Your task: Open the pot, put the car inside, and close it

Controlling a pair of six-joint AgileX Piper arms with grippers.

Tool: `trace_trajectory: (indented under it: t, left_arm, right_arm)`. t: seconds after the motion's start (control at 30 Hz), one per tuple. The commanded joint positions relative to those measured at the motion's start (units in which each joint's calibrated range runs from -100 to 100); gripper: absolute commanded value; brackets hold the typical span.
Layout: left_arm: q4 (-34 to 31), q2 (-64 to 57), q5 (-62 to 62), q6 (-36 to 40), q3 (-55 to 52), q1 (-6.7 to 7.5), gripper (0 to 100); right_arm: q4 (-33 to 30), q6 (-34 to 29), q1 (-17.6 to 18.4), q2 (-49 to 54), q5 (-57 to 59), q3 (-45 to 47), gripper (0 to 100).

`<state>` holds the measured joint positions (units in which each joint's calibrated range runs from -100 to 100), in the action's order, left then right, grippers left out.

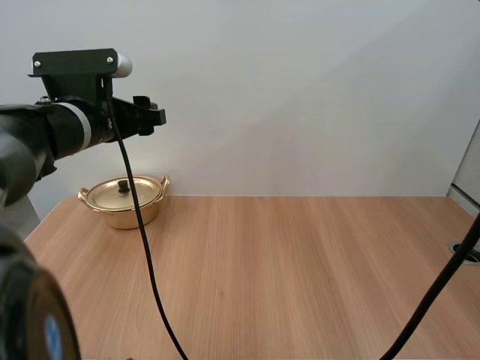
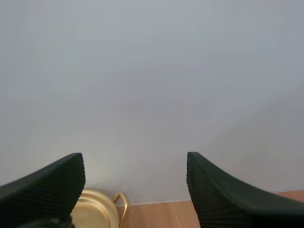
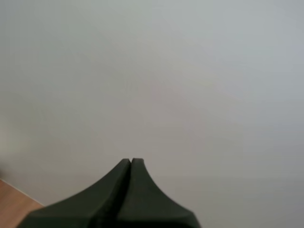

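Everything is done, I judge: the pot sits with its lid on, near the far and left edges of the desk. Well above the pot my left gripper hangs, fingers spread and empty; my right gripper has fingers pressed together on nothing. Right of the pot the desk lies open; opening, loading, closing all look done
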<state>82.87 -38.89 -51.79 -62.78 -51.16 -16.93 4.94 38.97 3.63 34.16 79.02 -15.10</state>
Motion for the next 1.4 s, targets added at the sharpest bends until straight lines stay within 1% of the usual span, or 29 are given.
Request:
trace_trajectory:
  t: [0.0,0.03,0.1,0.2,0.27,0.33,0.37,0.43,0.47,0.5,0.53,0.57,0.6,0.63,0.7,0.8,0.9,1.07,1.23,1.37]
  left_arm:
    - [-5.1,-35.2,3.9,3.5,-2.5,0.0,100]
    - [-6.4,-38.1,4.1,4.3,-2.9,0.0,100]
    - [-9.6,-43.0,4.1,7.6,-3.3,0.0,100]
    - [-15.3,-48.1,4.1,15.9,-3.3,0.0,100]
    - [-18.7,-49.4,4.1,19.3,-3.3,0.08,100]
    - [-21.0,-49.4,4.1,21.3,-3.3,0.51,100]
    - [-24.1,-48.8,4.5,23.1,-3.3,1.13,100]
    - [-28.5,-47.6,4.7,25.6,-3.3,2.91,100]
    - [-31.7,-47.0,5.7,27.3,-3.3,4.34,100]
    - [-37.2,-46.9,8.9,30.4,-4.2,6.97,100]
    - [-40.8,-46.9,12.9,32.6,-5.0,8.37,100]
    - [-48.7,-47.2,18.8,37.1,-7.6,11.69,100]
    - [-55.5,-47.2,20.6,42.2,-9.8,13.45,100]
    - [-59.5,-47.2,20.6,45.5,-11.6,14.38,100]
    - [-65.3,-47.3,20.6,50.8,-15.5,15.47,100]
    - [-70.4,-47.3,21.3,56.0,-21.1,15.65,100]
    - [-74.1,-47.3,26.4,59.7,-27.3,15.65,100]
    - [-74.4,-47.3,28.0,60.9,-33.6,15.65,100]
    - [-74.4,-47.6,28.5,63.0,-38.6,15.65,100]
    - [-75.0,-50.2,28.3,63.5,-41.6,16.45,100]
  right_arm:
    - [5.8,3.2,0.0,0.0,-4.8,6.6,0]
    - [7.5,4.5,0.0,0.0,-6.5,9.0,0]
    - [9.0,6.2,0.0,0.2,-10.5,13.9,0]
    - [9.1,7.4,0.0,0.3,-18.6,20.7,0]
    - [8.5,7.4,-0.3,1.1,-23.1,25.1,0]
    - [8.5,7.4,-0.9,2.7,-27.3,29.1,0]
    - [8.5,7.4,-1.3,3.6,-29.6,31.2,0]
    - [8.5,7.4,-1.9,5.4,-31.8,34.4,0]
    - [8.5,7.3,-2.5,7.8,-35.0,38.0,0]
    - [8.5,7.1,-2.9,10.3,-37.8,41.7,0]
    - [8.5,6.5,-3.2,13.2,-39.8,44.7,0]
    - [8.6,4.8,-3.3,16.9,-41.0,48.5,0]
    - [9.1,3.1,-3.3,19.5,-41.4,50.9,0]
    - [9.9,1.9,-3.3,21.5,-41.5,52.7,0]
    - [11.0,1.4,-3.4,26.4,-41.5,57.1,0]
    - [11.1,1.5,-3.9,31.8,-40.7,63.2,0]
    - [11.1,1.6,-4.0,37.0,-39.4,69.1,0]
    - [10.8,1.6,-4.1,44.9,-39.4,78.7,0]
    - [10.5,1.6,-5.9,48.1,-40.7,87.5,0]
    - [10.5,1.6,-7.1,49.0,-42.8,93.4,0]
